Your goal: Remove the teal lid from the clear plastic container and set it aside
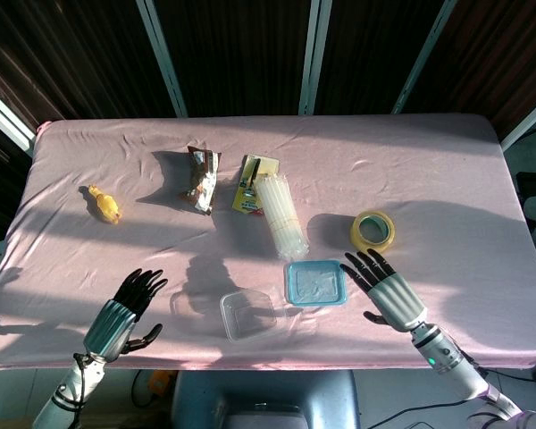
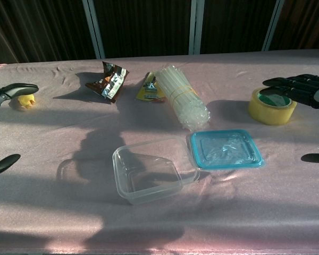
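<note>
The teal lid (image 1: 314, 284) (image 2: 225, 149) lies flat on the pink cloth, right beside the clear plastic container (image 1: 248, 315) (image 2: 153, 169), which stands uncovered near the front edge. My right hand (image 1: 389, 291) (image 2: 300, 88) hovers to the right of the lid, fingers spread, holding nothing. My left hand (image 1: 123, 312) (image 2: 4, 92) is at the front left, well away from the container, fingers apart and holding nothing. In the chest view only the fingertips of both hands show at the frame edges.
A bundle of clear straws (image 1: 280, 215) (image 2: 183, 96) lies just behind the lid. A yellow tape roll (image 1: 373, 231) (image 2: 271, 105) sits at the right, near my right hand. A yellow card pack (image 1: 248, 183), a foil wrapper (image 1: 200, 178) and a yellow duck (image 1: 103, 203) lie further back.
</note>
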Controlling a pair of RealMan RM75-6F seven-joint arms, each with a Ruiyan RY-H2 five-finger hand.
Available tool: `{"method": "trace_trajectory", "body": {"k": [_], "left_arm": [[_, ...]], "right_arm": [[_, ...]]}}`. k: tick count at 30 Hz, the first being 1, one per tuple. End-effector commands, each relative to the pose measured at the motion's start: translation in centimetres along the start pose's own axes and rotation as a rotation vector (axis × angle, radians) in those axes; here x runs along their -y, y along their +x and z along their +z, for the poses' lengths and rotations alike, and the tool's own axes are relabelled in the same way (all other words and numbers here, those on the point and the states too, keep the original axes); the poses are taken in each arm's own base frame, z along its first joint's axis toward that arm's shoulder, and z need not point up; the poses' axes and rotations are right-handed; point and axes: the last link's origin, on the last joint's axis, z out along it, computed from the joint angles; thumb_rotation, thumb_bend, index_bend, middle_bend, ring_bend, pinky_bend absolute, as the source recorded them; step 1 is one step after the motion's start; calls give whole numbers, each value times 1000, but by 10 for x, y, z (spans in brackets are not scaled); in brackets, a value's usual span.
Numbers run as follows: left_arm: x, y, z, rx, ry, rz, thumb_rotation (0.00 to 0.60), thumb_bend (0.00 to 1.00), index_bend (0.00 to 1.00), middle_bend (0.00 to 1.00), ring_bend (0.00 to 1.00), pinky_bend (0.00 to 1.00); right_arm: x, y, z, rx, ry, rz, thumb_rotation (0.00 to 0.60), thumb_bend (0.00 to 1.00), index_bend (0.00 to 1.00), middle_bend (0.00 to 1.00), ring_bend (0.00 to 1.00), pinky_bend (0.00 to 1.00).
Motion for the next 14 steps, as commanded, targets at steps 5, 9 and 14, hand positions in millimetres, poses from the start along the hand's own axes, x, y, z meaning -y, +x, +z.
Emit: {"method": "trace_trajectory", "body": {"k": [5, 9, 14], "left_arm": [[39, 47, -87, 15, 431, 299, 600, 339, 0, 0, 0, 0], [44, 59, -91, 12, 477, 296, 600, 353, 0, 0, 0, 0], [45, 66, -93, -7, 473, 268, 600, 353, 0, 0, 0, 0]], "right_arm": [[-29, 51, -115, 11, -438, -30, 600, 115, 0, 0, 0, 0], [-35, 58, -135, -24, -509, -46, 600, 115, 0, 0, 0, 0], [-36, 60, -137, -39, -506, -24, 600, 115, 0, 0, 0, 0]]}}
